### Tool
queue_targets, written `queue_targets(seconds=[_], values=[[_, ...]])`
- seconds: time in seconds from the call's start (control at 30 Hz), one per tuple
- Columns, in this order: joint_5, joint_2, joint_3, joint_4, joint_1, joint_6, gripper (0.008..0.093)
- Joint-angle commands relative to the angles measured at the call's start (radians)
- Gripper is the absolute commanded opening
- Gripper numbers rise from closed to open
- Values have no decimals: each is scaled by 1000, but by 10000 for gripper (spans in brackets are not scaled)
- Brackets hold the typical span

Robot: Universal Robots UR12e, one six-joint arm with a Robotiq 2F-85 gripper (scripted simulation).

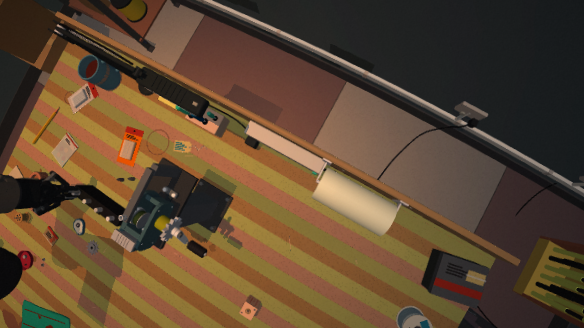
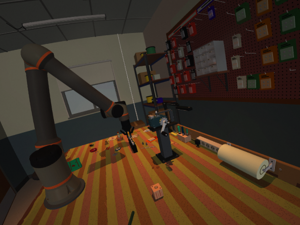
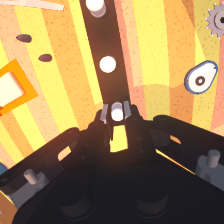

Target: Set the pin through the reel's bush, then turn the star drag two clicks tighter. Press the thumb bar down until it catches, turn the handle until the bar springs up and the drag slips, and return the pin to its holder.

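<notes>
A pale pin (image 3: pixel 117 111) stands in the near end of the long black holder (image 3: pixel 105 51), and my gripper's fingers stand on either side of this pin, with a gap left. Two more pale pins (image 3: pixel 107 64) stand further along the same holder (image 1: pixel 102 202). The holder (image 2: pixel 132 143) lies on the striped bench just left of the reel (image 1: pixel 155 212), which sits on a dark pedestal (image 2: pixel 164 145). The reel has a pale star drag (image 2: pixel 164 120) and a handle with a black knob (image 1: pixel 196 248).
Behind the bench runs a wooden rail with a power strip (image 1: pixel 285 145) and a paper roll (image 1: pixel 356 200). Around the holder lie an orange packet (image 3: pixel 11 87), two dark sinkers (image 3: pixel 24 38), an oval side plate (image 3: pixel 200 77) and a small gear (image 3: pixel 216 19).
</notes>
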Motion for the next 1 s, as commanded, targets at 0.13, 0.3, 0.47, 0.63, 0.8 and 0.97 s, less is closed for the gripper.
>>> queue_targets(seconds=[0.13, 0.3, 0.47, 0.63, 0.8, 0.97], values=[[0, 0, 0, 0, 0, 0, 80], [0, -1, 0, 1, 0, 0, 80], [0, -4, -2, 5, 0, 0, 80], [0, -13, -6, 17, 0, 0, 80], [0, -28, -12, 38, 0, 0, 80], [0, -47, -21, 67, 0, 0, 80]])
